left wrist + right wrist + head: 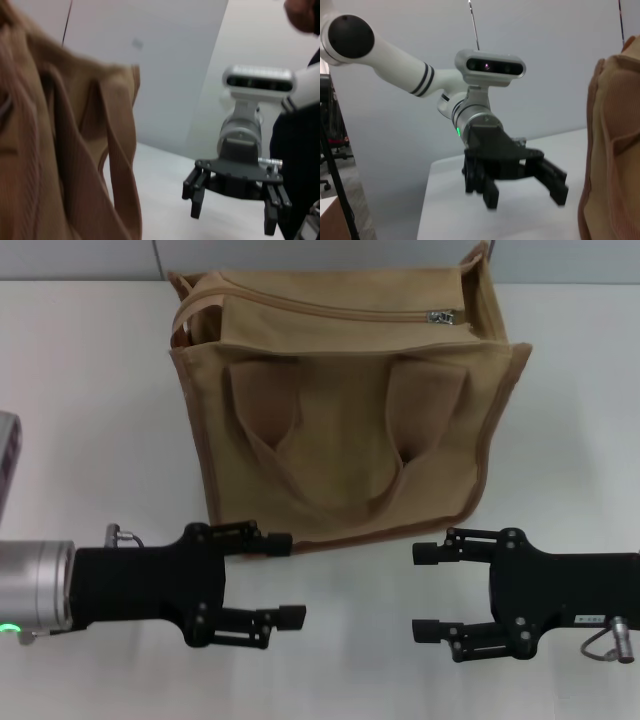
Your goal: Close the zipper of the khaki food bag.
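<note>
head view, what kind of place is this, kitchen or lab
Probably a lab or robot test bench, not a kitchen: a bare white table, a plain grey wall, and only the khaki food bag before the two open grippers.

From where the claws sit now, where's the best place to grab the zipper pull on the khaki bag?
Take the silver pull tab at the zipper's right end, coming down from above with the right claw. It lies on the khaki bag's top on that arm's side; both claws are open in front.
</note>
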Motion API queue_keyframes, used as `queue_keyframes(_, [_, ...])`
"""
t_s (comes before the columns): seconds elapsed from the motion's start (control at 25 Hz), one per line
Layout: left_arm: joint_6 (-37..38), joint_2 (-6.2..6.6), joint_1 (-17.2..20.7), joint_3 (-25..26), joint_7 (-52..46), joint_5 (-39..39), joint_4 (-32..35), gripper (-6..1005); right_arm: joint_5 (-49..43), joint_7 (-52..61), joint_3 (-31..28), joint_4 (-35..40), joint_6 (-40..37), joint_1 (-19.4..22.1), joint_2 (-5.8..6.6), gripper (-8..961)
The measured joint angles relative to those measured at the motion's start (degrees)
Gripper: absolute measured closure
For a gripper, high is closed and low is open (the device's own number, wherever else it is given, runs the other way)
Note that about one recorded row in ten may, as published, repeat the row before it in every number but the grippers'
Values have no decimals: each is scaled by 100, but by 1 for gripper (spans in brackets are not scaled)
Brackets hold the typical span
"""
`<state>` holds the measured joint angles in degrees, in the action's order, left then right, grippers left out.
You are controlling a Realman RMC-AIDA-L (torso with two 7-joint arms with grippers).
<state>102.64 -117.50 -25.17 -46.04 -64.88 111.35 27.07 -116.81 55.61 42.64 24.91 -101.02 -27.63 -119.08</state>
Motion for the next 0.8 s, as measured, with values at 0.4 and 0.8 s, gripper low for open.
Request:
queue_keyframes(0.4, [-344, 11, 45, -23, 541, 171, -320, 169, 15, -95, 130, -202, 277, -38, -2, 174])
queue_keyframes(0.8, [-280, 21, 85, -28, 545, 287, -326, 170, 43, -95, 130, -224, 312, -70, -10, 174])
